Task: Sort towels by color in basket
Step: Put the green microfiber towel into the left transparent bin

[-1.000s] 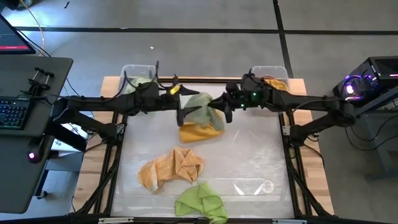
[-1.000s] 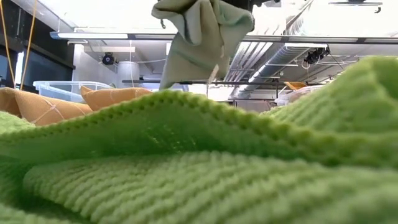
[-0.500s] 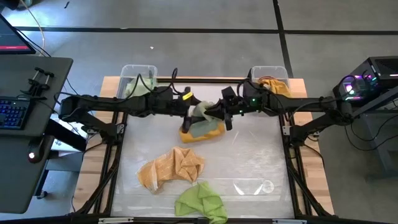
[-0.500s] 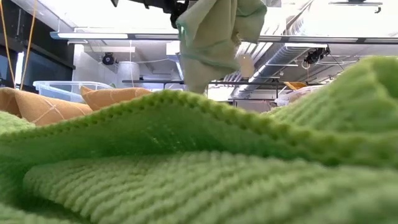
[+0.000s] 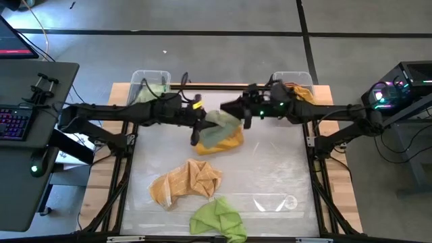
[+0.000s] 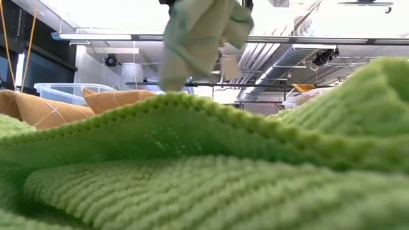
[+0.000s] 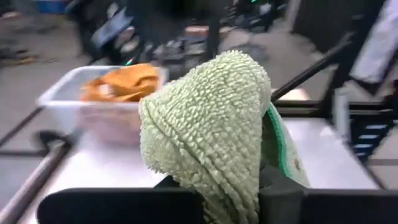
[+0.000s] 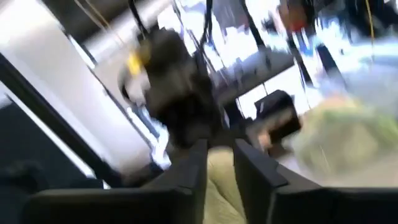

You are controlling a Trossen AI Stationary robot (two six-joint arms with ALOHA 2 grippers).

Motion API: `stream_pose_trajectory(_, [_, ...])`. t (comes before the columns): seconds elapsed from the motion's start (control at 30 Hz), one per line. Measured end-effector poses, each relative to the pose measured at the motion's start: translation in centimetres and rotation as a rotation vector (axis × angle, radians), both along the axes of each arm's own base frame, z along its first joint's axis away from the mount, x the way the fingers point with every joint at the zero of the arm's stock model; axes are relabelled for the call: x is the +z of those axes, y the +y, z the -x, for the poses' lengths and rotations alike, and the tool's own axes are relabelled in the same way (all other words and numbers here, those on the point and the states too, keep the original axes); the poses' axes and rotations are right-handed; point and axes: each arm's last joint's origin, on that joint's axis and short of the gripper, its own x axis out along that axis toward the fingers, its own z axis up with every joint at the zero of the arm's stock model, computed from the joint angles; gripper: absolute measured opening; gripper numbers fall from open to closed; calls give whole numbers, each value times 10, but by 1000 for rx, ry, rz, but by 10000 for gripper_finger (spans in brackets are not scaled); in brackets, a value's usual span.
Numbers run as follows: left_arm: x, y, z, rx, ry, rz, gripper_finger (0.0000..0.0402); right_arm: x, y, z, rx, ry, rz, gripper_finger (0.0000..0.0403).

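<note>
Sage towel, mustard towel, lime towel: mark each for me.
sage towel (image 5: 217, 125), high view, middle of the lifted cloth.
mustard towel (image 5: 233, 142), high view, exposed right edge.
lime towel (image 5: 217, 217), high view, centre of the bunched cloth.

Towels on table or held: four; bins (image 5: 150, 76): two.

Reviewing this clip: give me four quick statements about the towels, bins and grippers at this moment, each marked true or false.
1. The left gripper holds the pale sage towel off the table. True.
2. The lime green towel lies in a bin. False: it lies on the table's near edge.
3. The right bin holds orange cloth. True.
4. The mustard towel is on top of the sage one. False: it lies beneath it.
</note>
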Motion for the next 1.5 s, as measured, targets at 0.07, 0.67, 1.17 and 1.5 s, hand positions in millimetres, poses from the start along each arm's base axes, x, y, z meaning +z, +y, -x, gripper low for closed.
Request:
stream_pose_trajectory(0.07, [16, 0, 14, 75, 20, -47, 24, 9, -1, 2, -6, -83, 20, 98])
stream_pose_trajectory(0.67, [35, 73, 168, 1139, 141, -169, 7, 13, -12, 10, -151, -68, 84, 126])
stream_pose_trajectory(1.17, [-48, 120, 192, 1303, 204, 122, 33, 11, -7, 9, -130, -52, 56, 126])
stream_pose_trajectory(1.5, [-33, 126, 189, 1291, 484, 316, 164, 11, -9, 10, -137, -50, 56, 126])
